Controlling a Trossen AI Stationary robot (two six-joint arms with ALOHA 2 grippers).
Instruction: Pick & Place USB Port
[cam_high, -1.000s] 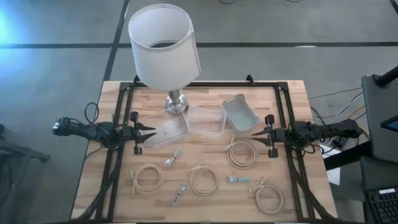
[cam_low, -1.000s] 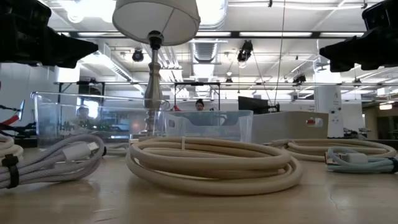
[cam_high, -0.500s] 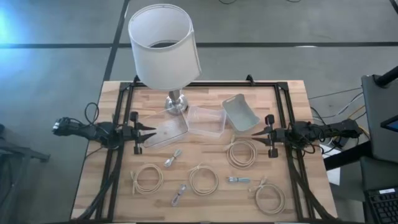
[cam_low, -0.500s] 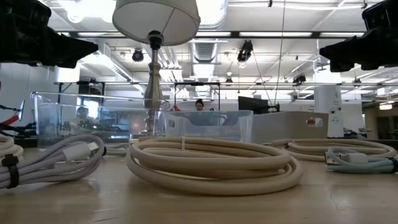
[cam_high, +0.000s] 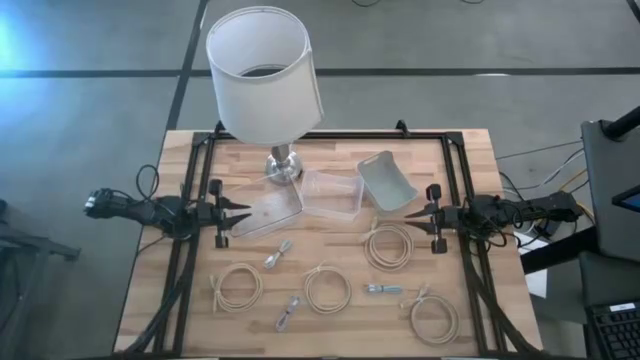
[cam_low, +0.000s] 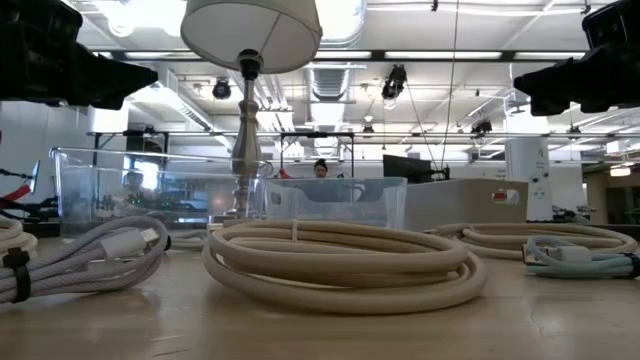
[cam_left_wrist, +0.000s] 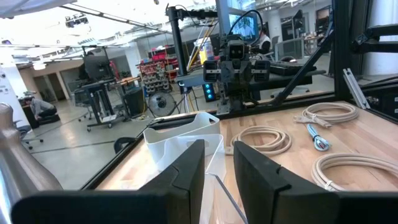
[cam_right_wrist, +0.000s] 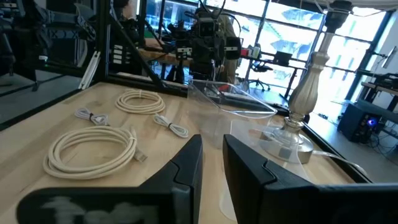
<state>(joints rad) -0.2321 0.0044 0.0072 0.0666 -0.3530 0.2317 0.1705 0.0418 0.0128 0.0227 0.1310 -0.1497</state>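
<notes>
Both end effectors, left (cam_high: 240, 212) and right (cam_high: 413, 213), hovered narrowly parted at the table's (cam_high: 470, 310) side edges. The USB connector (cam_high: 381, 289) lay near the front edge; adjacent cable coils (cam_high: 327, 289) risked snagging.

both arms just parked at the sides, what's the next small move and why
Probably the right gripper should swing out and down toward the small blue-tipped connector lying between two cable coils. Both arms hang at the table edges with nothing held, fingers slightly apart; the left gripper waits beside a clear container. That connector lies on the right arm's side.
</notes>
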